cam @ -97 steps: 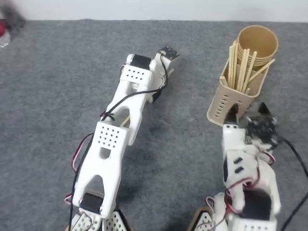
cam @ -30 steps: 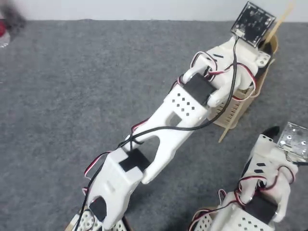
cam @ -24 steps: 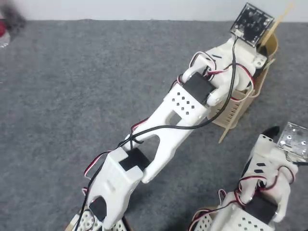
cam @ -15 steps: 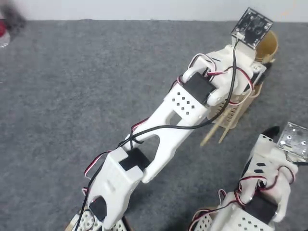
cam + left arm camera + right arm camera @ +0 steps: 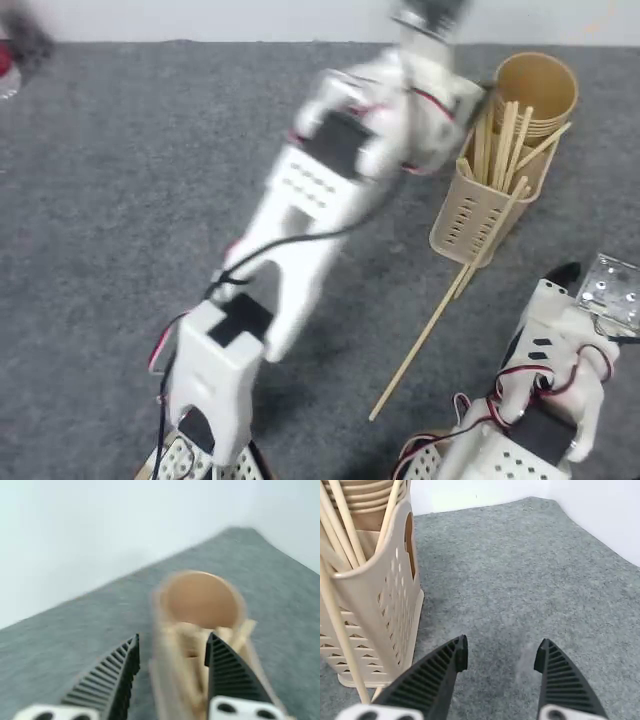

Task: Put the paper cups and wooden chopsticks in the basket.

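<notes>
A beige slotted basket stands at the back right, holding stacked paper cups and several wooden chopsticks. Two loose chopsticks are outside the basket, one with its top end leaning against it. My left arm stretches up beside the basket. Its gripper is open and empty, with the cups just beyond its fingers. My right gripper is open and empty, low beside the basket, near the leaning chopstick.
Grey carpet covers the table up to a white wall at the back. The right arm's body sits at the front right. A blurred dark and red object lies at the far left corner.
My left arm has swung left, away from above the basket. A chopstick has slid down outside the basket and now lies on the carpet. The right arm has kept still over the last second.
</notes>
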Motion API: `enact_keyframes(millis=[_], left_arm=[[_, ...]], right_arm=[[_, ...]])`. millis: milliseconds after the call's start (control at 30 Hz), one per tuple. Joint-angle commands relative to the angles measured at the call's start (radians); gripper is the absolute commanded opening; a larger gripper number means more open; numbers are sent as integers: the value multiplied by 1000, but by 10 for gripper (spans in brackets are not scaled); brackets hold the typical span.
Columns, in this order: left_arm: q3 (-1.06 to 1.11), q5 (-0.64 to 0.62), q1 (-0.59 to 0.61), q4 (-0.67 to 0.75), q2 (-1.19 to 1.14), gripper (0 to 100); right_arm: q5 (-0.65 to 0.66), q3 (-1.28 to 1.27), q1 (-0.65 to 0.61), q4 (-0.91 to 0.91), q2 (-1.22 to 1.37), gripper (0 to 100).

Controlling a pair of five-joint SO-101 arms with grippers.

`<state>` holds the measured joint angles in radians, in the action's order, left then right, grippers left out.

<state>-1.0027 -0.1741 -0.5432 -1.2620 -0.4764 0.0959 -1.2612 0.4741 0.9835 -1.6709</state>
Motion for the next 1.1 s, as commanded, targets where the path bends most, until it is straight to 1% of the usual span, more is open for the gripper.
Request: enact_keyframes(millis=[0, 100, 167, 233, 333, 400, 500, 633, 700, 767, 1000, 1067], left_arm=[[-91, 61, 149, -149, 132, 210], [-136, 155, 232, -296, 173, 210], [-170, 204, 287, -399, 199, 210], [-200, 249, 353, -485, 222, 210], [-163, 264, 485, -496, 252, 210], [-90, 267, 572, -496, 259, 210], [94, 298, 674, -494, 259, 210], [381, 305, 738, -488, 264, 209], [522, 304, 749, -446, 267, 209], [674, 298, 753, -350, 267, 209], [1148, 58, 747, 95, 267, 209], [1259, -12, 747, 213, 265, 209]], right_arm=[[-2, 9, -15, -15, 12, 223], [29, 37, -45, 5, 21, 223], [86, 86, -88, 64, 21, 223], [114, 152, -117, 124, 21, 223], [118, 239, -136, 188, 22, 223], [118, 287, -153, 229, 22, 223], [118, 353, -242, 294, 53, 223], [120, 427, -390, 260, 142, 223], [114, 454, -441, 225, 189, 223], [109, 474, -481, 203, 232, 224], [109, 479, -567, 91, 298, 226], [109, 473, -568, 73, 305, 226]])
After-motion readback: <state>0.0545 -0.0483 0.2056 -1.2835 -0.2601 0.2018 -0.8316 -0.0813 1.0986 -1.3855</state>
